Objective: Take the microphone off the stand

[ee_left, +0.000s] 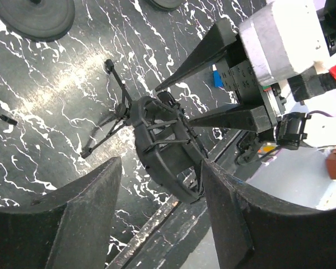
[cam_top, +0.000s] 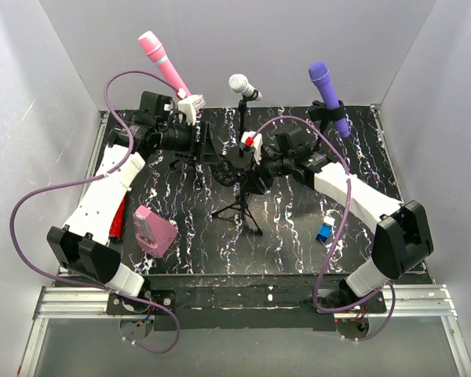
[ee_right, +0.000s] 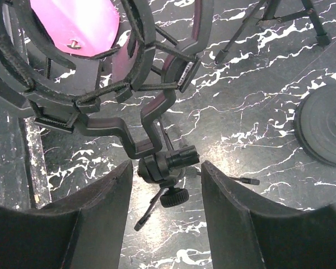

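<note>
1. The tripod stand [cam_top: 239,208] stands at the centre of the marbled black worktop [cam_top: 298,251], between the two arms.
2. The stand carries a black shock-mount cage [ee_left: 168,151] at its top. In the left wrist view the worktop shows through the cage bars.
3. The pink microphone [cam_top: 154,230] lies flat on the worktop, near-left of the tripod legs and apart from them. In the right wrist view its pink body shows through the cage rings.
4. The left pincer [ee_left: 161,165] is released. Its fingers [ee_left: 73,218] straddle the lower end of the cage, with a strip of worktop visible between one finger and the cage.
5. The right pincer [ee_right: 167,165] is clenched on the swivel joint [ee_right: 165,162] just below the cage, one finger on each side of it.
6. Three handheld microphones stand in clips along the far edge:
   - pink handheld [cam_top: 161,59] at left
   - white handheld [cam_top: 242,85] at centre
   - purple handheld [cam_top: 326,90] at right
7. A small blue object [cam_top: 325,230] lies on the worktop beside the right arm.
</note>
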